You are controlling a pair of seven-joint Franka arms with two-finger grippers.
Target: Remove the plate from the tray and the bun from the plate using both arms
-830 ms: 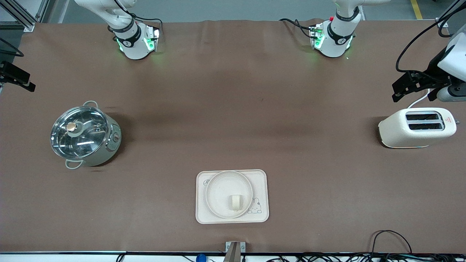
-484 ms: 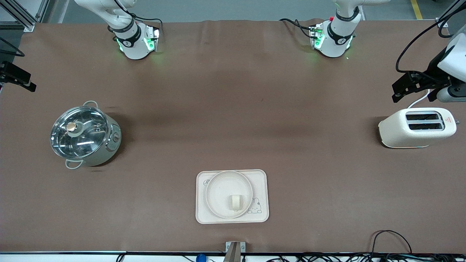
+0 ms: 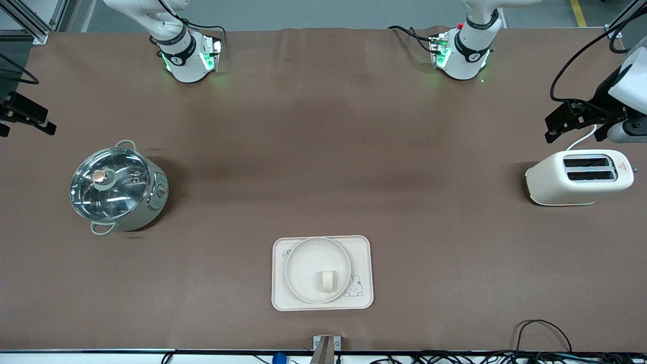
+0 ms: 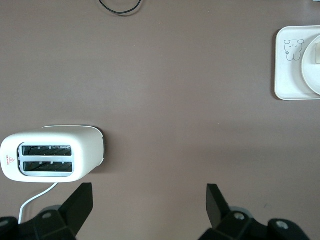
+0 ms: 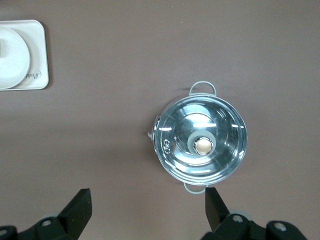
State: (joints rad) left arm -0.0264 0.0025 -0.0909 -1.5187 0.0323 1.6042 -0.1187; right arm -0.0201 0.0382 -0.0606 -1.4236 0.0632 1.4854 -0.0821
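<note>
Cream-white and round, the plate [image 3: 317,270] is sitting on the rectangular tray [image 3: 362,246] with the rabbit drawing, in the part of the brown table [image 3: 323,167] nearest the front camera, midway between the two arms' ends. The bun [image 3: 326,281] is lying inside the plate, on the portion of the dish nearest the front camera, close to the rabbit drawing but apart from the plate's rim. Both arms are high at the table's ends, the left one waiting and the right one beginning to move, neither one touching anything. The left gripper [image 4: 149,205] is hanging in the air over the bare tabletop beside the toaster [image 3: 579,177], with its two black fingers [image 4: 80,202] spread wide and nothing between them; in the front view it is showing at the edge of the table at the left arm's end [image 3: 576,117]. The toaster is lying with its two slots facing up, and a white cord is running from it. The right gripper [image 5: 149,205] is hovering over the tabletop beside the lidded pot [image 3: 117,188], its fingers [image 5: 80,205] likewise parted wide and holding nothing; in the front view only a black piece of it is showing at the table's edge [image 3: 25,117]. The pot is standing at the right arm's end, its glass lid on, well apart from the tray.
</note>
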